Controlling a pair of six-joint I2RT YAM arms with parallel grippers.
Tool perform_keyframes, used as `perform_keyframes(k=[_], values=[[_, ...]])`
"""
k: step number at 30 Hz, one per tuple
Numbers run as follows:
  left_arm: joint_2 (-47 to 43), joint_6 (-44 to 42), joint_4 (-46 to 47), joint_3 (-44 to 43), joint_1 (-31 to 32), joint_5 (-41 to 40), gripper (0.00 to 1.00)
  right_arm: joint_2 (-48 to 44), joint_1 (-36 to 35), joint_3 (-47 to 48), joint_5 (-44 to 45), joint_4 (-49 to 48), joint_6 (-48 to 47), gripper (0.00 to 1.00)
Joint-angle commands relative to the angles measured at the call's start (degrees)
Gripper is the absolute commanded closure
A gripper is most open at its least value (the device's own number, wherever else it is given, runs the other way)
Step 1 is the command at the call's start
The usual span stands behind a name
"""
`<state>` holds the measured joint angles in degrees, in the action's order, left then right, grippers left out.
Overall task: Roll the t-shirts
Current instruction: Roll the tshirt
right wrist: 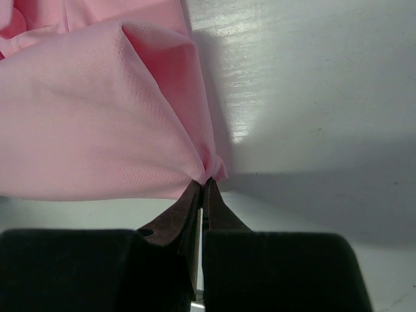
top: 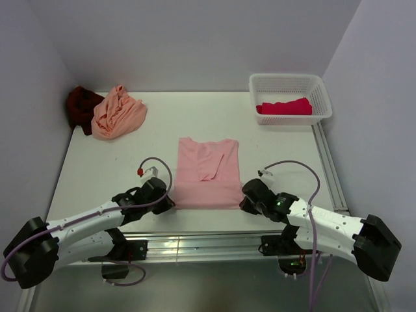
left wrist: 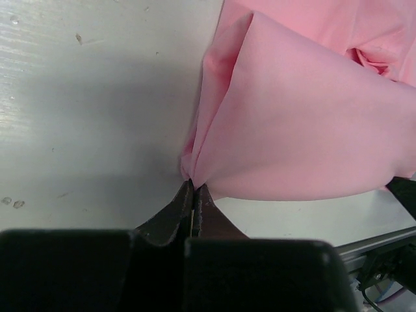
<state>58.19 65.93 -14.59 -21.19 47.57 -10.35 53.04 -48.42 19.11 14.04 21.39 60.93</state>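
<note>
A light pink t-shirt (top: 208, 172) lies folded into a long strip in the middle of the table. My left gripper (top: 170, 203) is shut on its near left corner (left wrist: 195, 172). My right gripper (top: 244, 201) is shut on its near right corner (right wrist: 211, 170). Both corners are lifted slightly off the table. A peach-orange t-shirt (top: 118, 112) lies crumpled at the far left, with a dark maroon t-shirt (top: 82, 107) bunched behind it in the corner. A bright red t-shirt (top: 284, 106) lies in the basket.
A white lattice basket (top: 290, 83) stands at the far right of the white table (top: 97, 169). A metal rail (top: 328, 162) runs along the table's right edge and another along the near edge. Walls close in on the left, back and right.
</note>
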Motion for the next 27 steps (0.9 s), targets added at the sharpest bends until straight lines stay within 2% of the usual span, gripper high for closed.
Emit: perform_keyframes(k=[1, 11, 16, 20, 27], values=[[-2.7, 0.5, -5.2, -1.3, 0.2, -1.1, 1.00, -2.1, -0.3, 0.0, 2.5, 6.8, 1.2, 1.00], [-4.9, -0.6, -9.5, -5.4, 0.2, 2.4, 1.00, -1.4, -0.2, 3.1, 1.3, 10.2, -0.6, 1.00], [-8.5, -0.1, -11.6, -5.5, 0.2, 2.4, 1.00, -5.2, -0.1, 3.6, 0.5, 12.1, -0.7, 1.00], [-8.1, -0.5, -13.4, -7.6, 0.1, 2.4, 1.00, -5.2, 0.0, 7.9, 1.8, 15.7, -1.5, 1.00], [-8.2, -0.4, -12.0, -6.8, -0.2, 4.3, 1.00, -3.2, 0.1, 9.8, 0.3, 16.7, -2.7, 1.00]])
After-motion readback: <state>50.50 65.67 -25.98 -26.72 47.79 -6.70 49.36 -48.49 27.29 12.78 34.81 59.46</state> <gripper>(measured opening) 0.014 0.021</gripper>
